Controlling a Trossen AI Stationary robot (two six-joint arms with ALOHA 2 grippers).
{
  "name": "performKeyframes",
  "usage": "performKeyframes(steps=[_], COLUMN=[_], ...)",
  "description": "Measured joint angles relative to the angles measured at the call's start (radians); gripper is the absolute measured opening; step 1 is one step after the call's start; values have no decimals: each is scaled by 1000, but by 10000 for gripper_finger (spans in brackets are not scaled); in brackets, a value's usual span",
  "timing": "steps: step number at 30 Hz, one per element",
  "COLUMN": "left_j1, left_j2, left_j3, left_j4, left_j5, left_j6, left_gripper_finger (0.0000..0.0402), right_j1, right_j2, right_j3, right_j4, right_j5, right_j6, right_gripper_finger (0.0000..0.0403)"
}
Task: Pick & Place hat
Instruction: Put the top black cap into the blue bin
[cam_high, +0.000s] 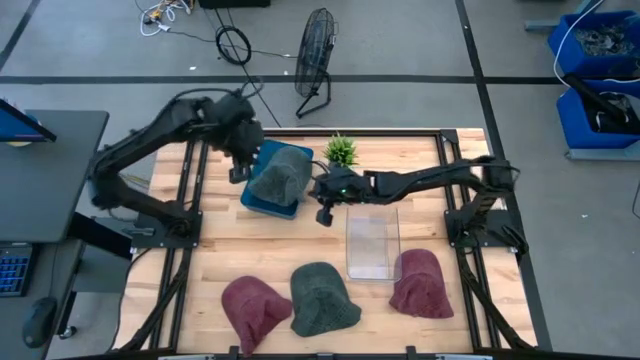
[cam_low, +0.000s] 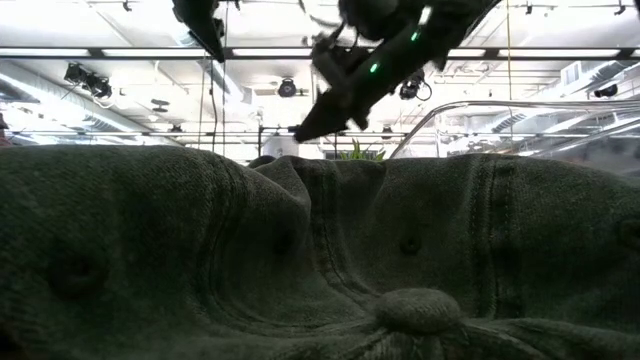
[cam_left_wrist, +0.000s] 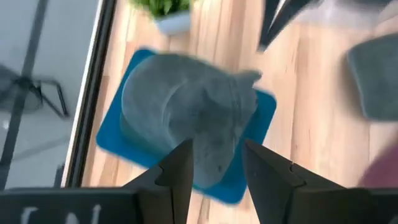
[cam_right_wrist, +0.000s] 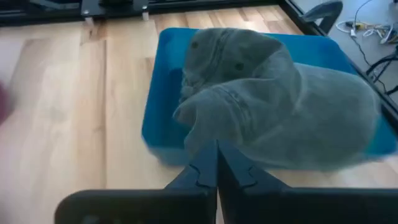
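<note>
My left gripper (cam_high: 238, 172) hangs in the upper left of the high view, just left of the tray (cam_high: 262, 201), fingers parted. A hat (cam_high: 279, 178) lies in that tray. My right gripper (cam_high: 324, 215) sits near the frame's centre, just right of the tray, fingers pressed together. Behind it, toward the top, stands a potted plant (cam_high: 341, 150). Right of my right gripper and slightly lower lies a clear container (cam_high: 372, 242). Along the bottom run three more hats: one at lower left (cam_high: 255, 310), one in the middle (cam_high: 323, 298), one at lower right (cam_high: 421, 284), touching the container's corner. A fan (cam_high: 316, 60) stands beyond the table, top centre.
</note>
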Motion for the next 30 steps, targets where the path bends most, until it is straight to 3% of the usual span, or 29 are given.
performKeyframes(steps=[8, 16, 21, 26, 30], left_j1=[11, 6, 18, 49, 59], left_j2=[-184, -189, -170, -160, -160], left_j3=[-397, -727, -830, -881, -919], left_j4=[286, 704, 834, 872, 953], left_j5=[8, 8, -3, -23, -23], left_j6=[-25, -92, -142, -182, -218], left_gripper_finger=[140, 140, 140, 140, 140], right_j1=[-31, -47, -67, -73, -75], right_j2=[168, 365, 405, 403, 397], right_j3=[43, 294, 422, 432, 435], right_j4=[133, 68, -103, -183, -262], right_j5=[-4, -6, -5, -7, -71], right_j6=[71, 32, 17, 27, 45], right_gripper_finger=[1, 1, 0, 0, 0])
